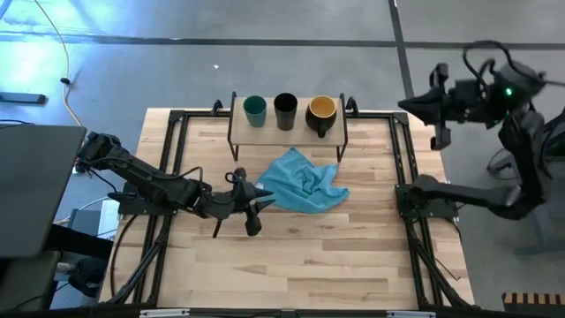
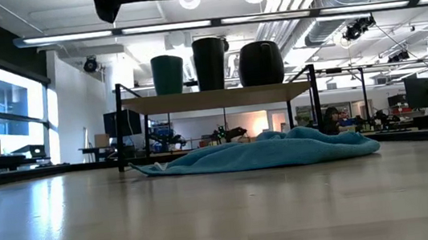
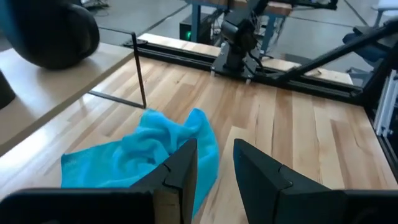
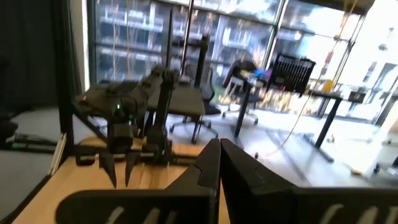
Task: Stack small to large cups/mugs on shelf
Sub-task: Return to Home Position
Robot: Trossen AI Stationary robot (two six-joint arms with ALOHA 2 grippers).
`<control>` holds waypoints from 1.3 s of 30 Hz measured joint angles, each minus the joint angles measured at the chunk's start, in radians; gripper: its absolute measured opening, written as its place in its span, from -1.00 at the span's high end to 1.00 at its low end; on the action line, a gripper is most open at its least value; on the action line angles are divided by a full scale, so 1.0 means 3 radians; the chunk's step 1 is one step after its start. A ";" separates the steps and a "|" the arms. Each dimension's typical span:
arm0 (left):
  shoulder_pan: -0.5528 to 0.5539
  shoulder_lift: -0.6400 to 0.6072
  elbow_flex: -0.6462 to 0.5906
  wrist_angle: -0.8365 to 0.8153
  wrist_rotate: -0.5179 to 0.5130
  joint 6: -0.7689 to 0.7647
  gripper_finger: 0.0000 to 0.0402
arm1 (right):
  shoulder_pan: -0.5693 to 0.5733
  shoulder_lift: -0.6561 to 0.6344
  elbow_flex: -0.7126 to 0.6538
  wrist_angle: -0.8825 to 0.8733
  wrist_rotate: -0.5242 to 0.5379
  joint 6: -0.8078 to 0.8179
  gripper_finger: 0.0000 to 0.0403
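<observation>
Bare desk (image 2: 209,217) planks fill the low view's foreground. Beyond them, at mid-frame, the shelf (image 2: 219,97) carries all three vessels in a row, so I judge only the retreat to home is outstanding. At the high view's centre sprawls a blue cloth (image 1: 305,181). The left gripper (image 1: 253,208) hovers at its left edge, jaws released and empty. Lifting first, then drawing back toward frame left, should avoid snagging the cloth or the shelf legs. At upper right the right gripper (image 4: 219,149) sits raised, jaws clenched on nothing. On the shelf, from right to left, stand the yellow-lined dark mug (image 1: 321,115), the black cup (image 1: 285,110) and the teal cup (image 1: 254,109).
</observation>
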 joint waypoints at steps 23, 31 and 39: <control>-0.0001 -0.0221 -0.0003 0.1193 -0.1098 0.0713 0.53 | 0.0001 -0.1174 -0.1813 0.1578 0.1146 0.1323 1.00; 0.0000 -0.0220 -0.0003 0.1338 -0.2167 0.0723 0.53 | 0.0001 -0.1591 -0.2345 0.1835 0.1263 0.1604 1.00; 0.0000 -0.0330 -0.0002 0.1309 -0.2639 0.0674 0.53 | 0.0001 -0.2038 -0.2653 0.1863 0.1463 0.1681 1.00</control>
